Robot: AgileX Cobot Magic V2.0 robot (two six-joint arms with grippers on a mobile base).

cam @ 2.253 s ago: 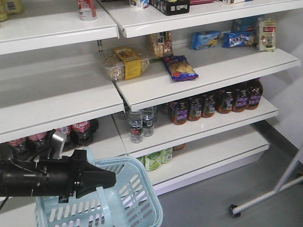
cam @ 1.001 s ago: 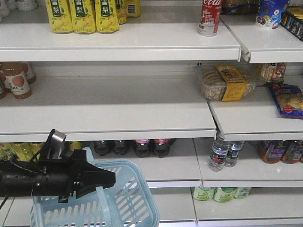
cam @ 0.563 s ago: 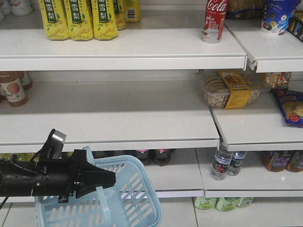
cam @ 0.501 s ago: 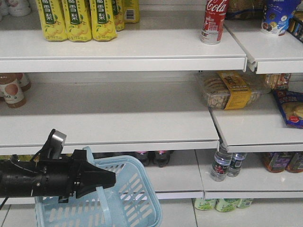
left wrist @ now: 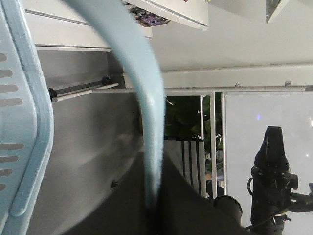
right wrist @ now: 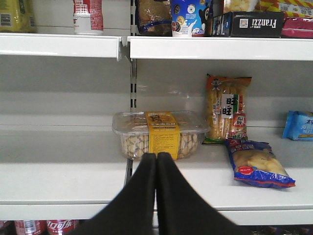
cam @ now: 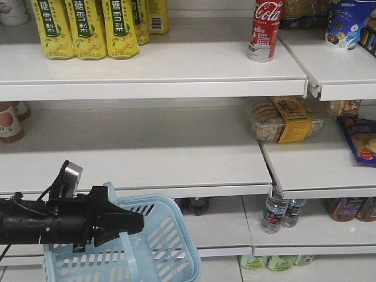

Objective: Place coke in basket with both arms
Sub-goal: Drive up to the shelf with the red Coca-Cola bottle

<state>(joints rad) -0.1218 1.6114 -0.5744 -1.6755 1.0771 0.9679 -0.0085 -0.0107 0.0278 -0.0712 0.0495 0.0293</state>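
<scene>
Coke can (cam: pixel 267 29): upright on shelf above biscuit box (cam: pixel 282 119), a bit left of it. L gripper (cam: pixel 138 222): clamped on handle of basket (cam: pixel 170 232), down-left of box. R gripper (right wrist: pixel 156 164): fingers pressed together, nothing held, low in front of box, well below can. Prob. thin stiff metal, lightish, smooth & slippery, dentable if over-squeezed; best taken mid-body across sides, not by rim.

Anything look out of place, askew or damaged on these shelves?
Nothing spilled or damaged. The blue snack bag lies flat and skewed on the middle shelf, and the coke stands alone, apart from the yellow cartons. The basket hangs by its handle from the left tool.
</scene>
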